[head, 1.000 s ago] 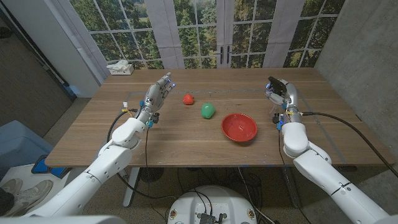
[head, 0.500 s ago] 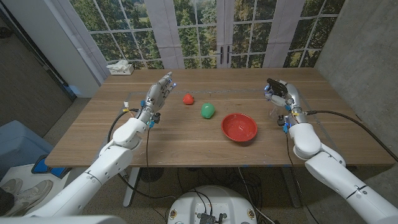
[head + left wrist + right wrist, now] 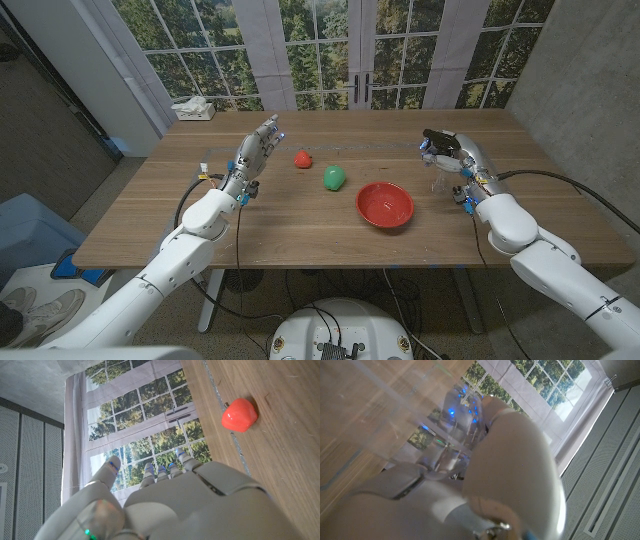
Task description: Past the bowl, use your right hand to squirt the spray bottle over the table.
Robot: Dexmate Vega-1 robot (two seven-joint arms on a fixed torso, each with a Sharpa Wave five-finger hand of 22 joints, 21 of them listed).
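A clear spray bottle (image 3: pixel 440 178) with a black head is held off the table in my right hand (image 3: pixel 458 158), to the right of and a little beyond the red bowl (image 3: pixel 385 204). The nozzle points toward the table's middle. In the right wrist view the clear bottle (image 3: pixel 375 410) lies close against my right hand (image 3: pixel 490 475), whose fingers wrap it. My left hand (image 3: pixel 255 152) stands over the left part of the table with fingers apart and holds nothing; the left wrist view shows my left hand (image 3: pixel 175 500) from behind.
A small red fruit-like toy (image 3: pixel 303 158) and a green one (image 3: pixel 334 177) lie between the hands, the red toy (image 3: pixel 240 414) just to the right of my left hand. A tissue box (image 3: pixel 193 109) sits at the far left corner. Windows stand behind the wooden table (image 3: pixel 300 225).
My right forearm has swung out to the right and the hand has turned, tipping the bottle's head toward the table's middle. The left arm has kept still.
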